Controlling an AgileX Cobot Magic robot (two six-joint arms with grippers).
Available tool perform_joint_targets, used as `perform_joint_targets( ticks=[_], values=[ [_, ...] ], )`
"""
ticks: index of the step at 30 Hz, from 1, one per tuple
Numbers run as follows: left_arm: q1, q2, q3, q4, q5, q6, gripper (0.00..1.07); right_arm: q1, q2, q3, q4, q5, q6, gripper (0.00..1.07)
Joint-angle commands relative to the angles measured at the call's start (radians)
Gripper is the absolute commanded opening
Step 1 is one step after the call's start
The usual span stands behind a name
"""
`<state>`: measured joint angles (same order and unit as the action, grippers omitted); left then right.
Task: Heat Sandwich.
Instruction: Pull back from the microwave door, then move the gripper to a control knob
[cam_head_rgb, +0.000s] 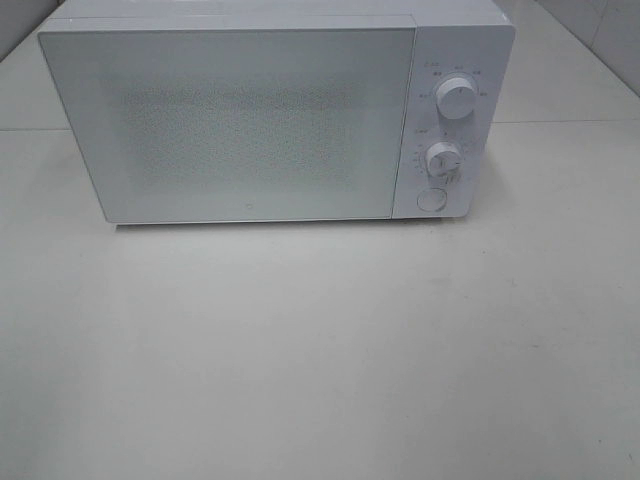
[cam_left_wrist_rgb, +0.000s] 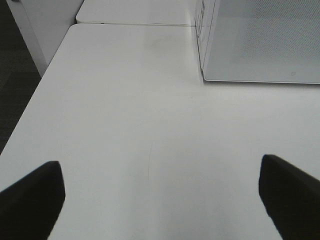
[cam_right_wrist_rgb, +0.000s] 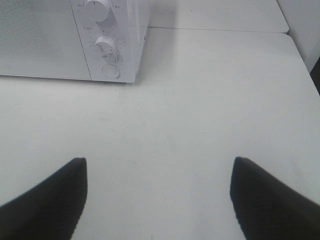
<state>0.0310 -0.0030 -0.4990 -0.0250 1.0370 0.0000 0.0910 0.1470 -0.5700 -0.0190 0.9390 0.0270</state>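
microwave (cam_head_rgb: 250, 120) top cropped, dial (cam_head_rgb: 456, 100) labels unreadable, left pincer (cam_left_wrist_rgb: 160, 165) cut off by edge

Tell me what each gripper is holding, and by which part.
Nothing is held. The left gripper and the right gripper both stand open above the white table, nothing between their fingers.

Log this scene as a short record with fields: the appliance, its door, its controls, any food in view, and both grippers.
appliance: white microwave on a white table
door: shut
controls: upper knob, lower knob, round button beneath
food: none in view
left gripper: jaws open, holding nothing, above the table
right gripper: jaws open, holding nothing, above the table
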Motion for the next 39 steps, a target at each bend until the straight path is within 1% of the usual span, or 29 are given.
perform_joint_targets(
  ticks=[1, 4, 10, 11, 14, 17, 19, 24, 26, 29, 34, 38, 39],
  values=[
    [0.004, -0.027, 0.005, -0.006, -0.010, -0.007, 1.01, -0.008, 0.036, -0.006, 0.001, -0.051, 0.006, 0.76],
    [0.004, -0.027, 0.005, -0.006, -0.010, -0.007, 1.01, -0.008, 0.110, -0.006, 0.001, -0.117, 0.006, 0.76],
    [0.004, -0.027, 0.005, -0.006, -0.010, -0.007, 1.01, -0.008, 0.192, -0.006, 0.001, -0.204, 0.010, 0.76],
    [0.004, -0.027, 0.005, -0.006, -0.010, -0.007, 1.01, -0.008, 0.229, -0.006, 0.001, -0.236, 0.010, 0.76],
    [0.004, -0.027, 0.005, -0.006, -0.010, -0.007, 1.01, -0.008, 0.262, -0.006, 0.001, -0.274, 0.010, 0.76],
    [0.004, -0.027, 0.005, -0.006, -0.010, -0.007, 1.01, -0.008, 0.333, -0.006, 0.001, -0.342, 0.010, 0.76],
    [0.004, -0.027, 0.005, -0.006, -0.010, -0.007, 1.01, -0.008, 0.347, -0.006, 0.001, -0.356, 0.010, 0.76],
    [0.004, -0.027, 0.005, -0.006, -0.010, -0.006, 1.01, -0.008, 0.472, -0.006, 0.001, -0.472, 0.010, 0.76],
    [0.004, -0.027, 0.005, -0.006, -0.010, -0.006, 1.01, -0.008, 0.486, -0.006, 0.001, -0.492, 0.010, 0.76],
    [0.004, -0.027, 0.005, -0.006, -0.010, -0.006, 1.01, -0.008, 0.557, 0.000, 0.001, -0.560, 0.010, 0.76],
    [0.004, -0.027, 0.005, -0.006, -0.010, -0.006, 1.01, -0.008, 0.602, 0.000, 0.001, -0.601, 0.010, 0.76],
    [0.004, -0.027, 0.005, -0.006, -0.010, -0.006, 1.01, -0.008, 0.706, 0.000, 0.001, -0.690, 0.022, 0.76],
    [0.004, -0.027, 0.005, -0.006, -0.010, -0.006, 1.01, -0.008, 0.706, 0.000, 0.001, -0.690, 0.022, 0.76]
  ],
)
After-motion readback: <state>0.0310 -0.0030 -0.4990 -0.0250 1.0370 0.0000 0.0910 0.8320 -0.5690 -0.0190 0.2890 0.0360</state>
